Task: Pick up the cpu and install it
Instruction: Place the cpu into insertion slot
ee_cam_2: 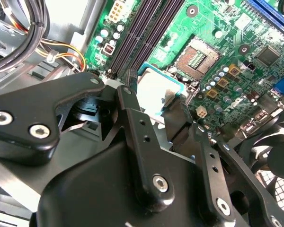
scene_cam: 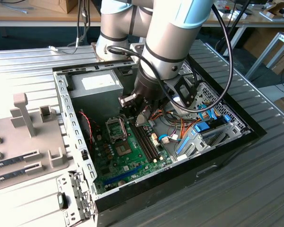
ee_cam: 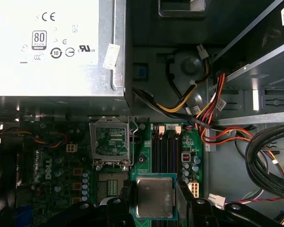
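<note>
The cpu, a flat square chip with a silver top and a thin green rim, sits between the black fingers of my gripper. My gripper is shut on the cpu and holds it level above the green motherboard. The open cpu socket lies just beside the chip, with its hinged metal frame raised. In the exterior view my gripper hangs inside the computer case, to the right of the socket.
A grey power-supply box fills the case's far corner. Black memory slots run under the gripper. Bundles of coloured cables and a drive cage crowd the exterior view's right. A fan sits near the socket.
</note>
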You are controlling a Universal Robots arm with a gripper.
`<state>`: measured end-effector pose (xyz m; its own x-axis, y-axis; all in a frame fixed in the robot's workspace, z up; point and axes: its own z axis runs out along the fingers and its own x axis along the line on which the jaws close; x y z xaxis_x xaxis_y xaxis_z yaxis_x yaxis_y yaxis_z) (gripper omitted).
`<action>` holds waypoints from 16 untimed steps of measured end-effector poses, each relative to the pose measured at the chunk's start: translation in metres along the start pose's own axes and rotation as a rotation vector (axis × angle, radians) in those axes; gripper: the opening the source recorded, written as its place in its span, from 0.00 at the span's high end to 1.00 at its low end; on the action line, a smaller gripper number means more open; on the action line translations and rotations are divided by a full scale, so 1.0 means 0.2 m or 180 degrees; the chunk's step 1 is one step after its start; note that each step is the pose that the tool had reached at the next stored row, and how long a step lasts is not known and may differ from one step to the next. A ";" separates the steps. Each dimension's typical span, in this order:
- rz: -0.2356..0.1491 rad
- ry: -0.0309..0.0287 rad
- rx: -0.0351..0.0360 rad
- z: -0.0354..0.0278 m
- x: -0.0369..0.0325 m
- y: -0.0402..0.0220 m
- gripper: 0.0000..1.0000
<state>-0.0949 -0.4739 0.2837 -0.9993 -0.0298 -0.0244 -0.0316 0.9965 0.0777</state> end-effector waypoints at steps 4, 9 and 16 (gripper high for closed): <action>0.0000 0.0000 0.0000 0.004 0.017 0.000 0.53; 0.0000 0.0000 0.0000 0.015 0.026 -0.003 0.53; 0.0000 0.0000 0.0000 0.029 0.028 -0.009 0.53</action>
<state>-0.1004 -0.4754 0.2777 -0.9993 -0.0297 -0.0244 -0.0315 0.9965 0.0777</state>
